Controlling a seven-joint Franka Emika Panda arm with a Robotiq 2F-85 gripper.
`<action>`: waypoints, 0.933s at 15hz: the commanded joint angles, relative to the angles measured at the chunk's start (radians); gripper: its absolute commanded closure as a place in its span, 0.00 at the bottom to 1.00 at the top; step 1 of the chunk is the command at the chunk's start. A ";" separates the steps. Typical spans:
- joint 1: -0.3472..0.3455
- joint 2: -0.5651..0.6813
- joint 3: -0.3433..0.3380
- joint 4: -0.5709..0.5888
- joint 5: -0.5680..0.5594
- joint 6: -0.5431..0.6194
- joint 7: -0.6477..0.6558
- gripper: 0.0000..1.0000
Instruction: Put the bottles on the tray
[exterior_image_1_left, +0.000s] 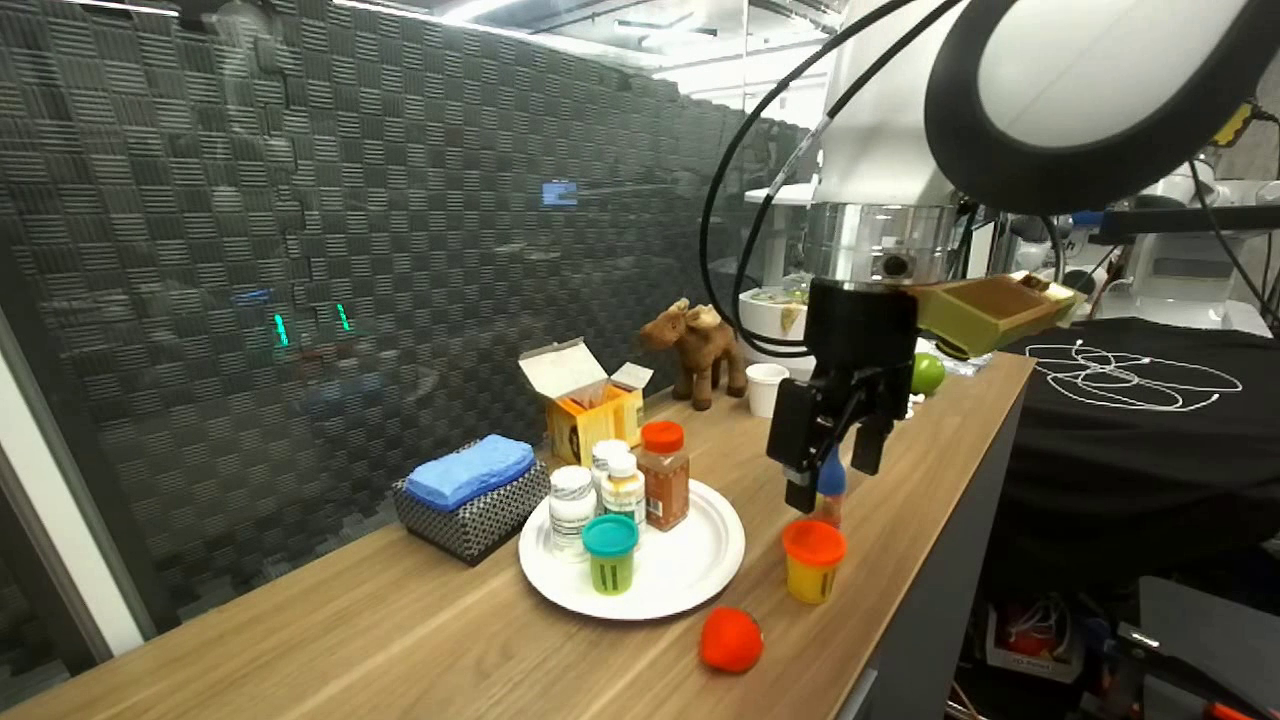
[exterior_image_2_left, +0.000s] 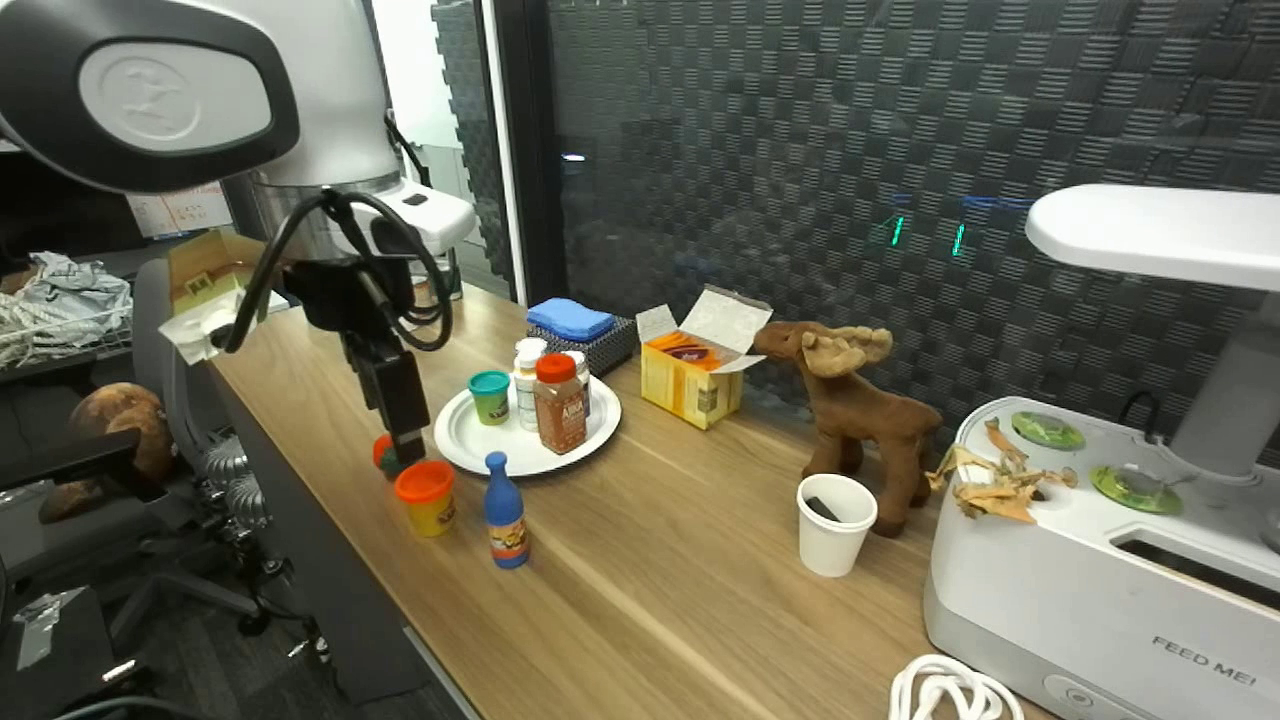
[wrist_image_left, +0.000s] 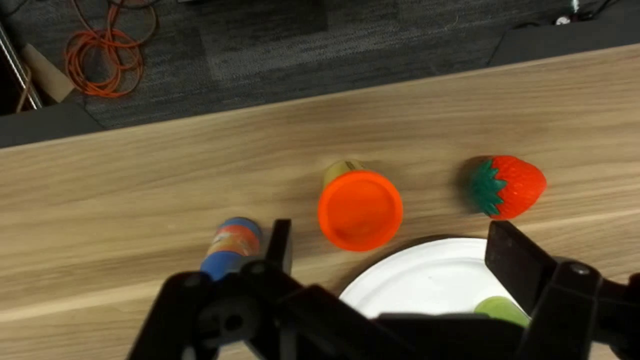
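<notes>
Hangs over the wooden counter (exterior_image_2_left: 650, 570), pointing down, with the black gripper (wrist_image_left: 390, 240) parted wide, apparently above the orange-lidded yellow tub (exterior_image_2_left: 432, 512).

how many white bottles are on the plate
3 on the plate. In an exterior view, the left bottle is by the teal-lidded tub, the right bottle beside the red-capped jar, the rear bottle partly hidden behind the right one. No more show.

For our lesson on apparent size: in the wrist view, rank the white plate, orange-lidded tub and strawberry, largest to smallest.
1. White plate, though partly hidden
2. Orange-lidded tub
3. Strawberry
Apparent sizes only; nearness to the lens may affect them.
</notes>
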 joint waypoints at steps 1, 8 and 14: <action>-0.020 0.027 -0.013 0.024 0.035 -0.045 -0.054 0.00; -0.026 0.119 -0.015 0.054 0.044 -0.034 -0.129 0.00; -0.026 0.176 -0.007 0.085 0.035 -0.019 -0.165 0.00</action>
